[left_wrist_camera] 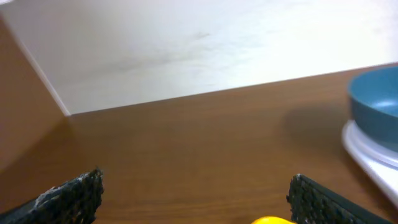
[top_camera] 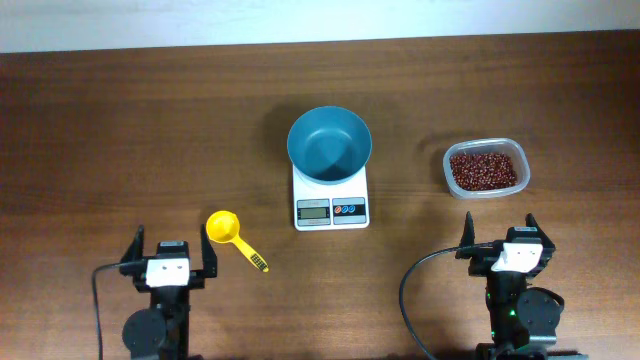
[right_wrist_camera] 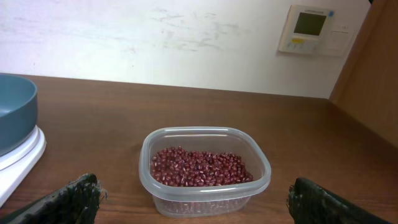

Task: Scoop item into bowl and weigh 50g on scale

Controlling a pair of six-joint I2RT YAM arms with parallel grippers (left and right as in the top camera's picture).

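Beans [top_camera: 483, 170], dark red-brown, lie in a shallow layer inside a clear plastic tub [top_camera: 449, 160] at the right of the table [top_camera: 120, 130], directly ahead of the right gripper [top_camera: 500, 228]. The tub's long axis runs left to right. Well apart from it, at the table's middle, the teal bowl [top_camera: 330, 150] sits on the white scale [top_camera: 331, 208], whose display and buttons face the arms. A yellow scoop [top_camera: 235, 242] lies left of the scale, near the left gripper [top_camera: 173, 245]; its cup is away from the arms and its handle slants toward the near right. Both grippers are spread wide with nothing between the fingers.

Only the overhead view shows the bowl's bare inside. The left wrist view catches just a sliver of the scoop at its lower edge. The right wrist view alone shows a wall panel [right_wrist_camera: 309, 29] beyond the table.
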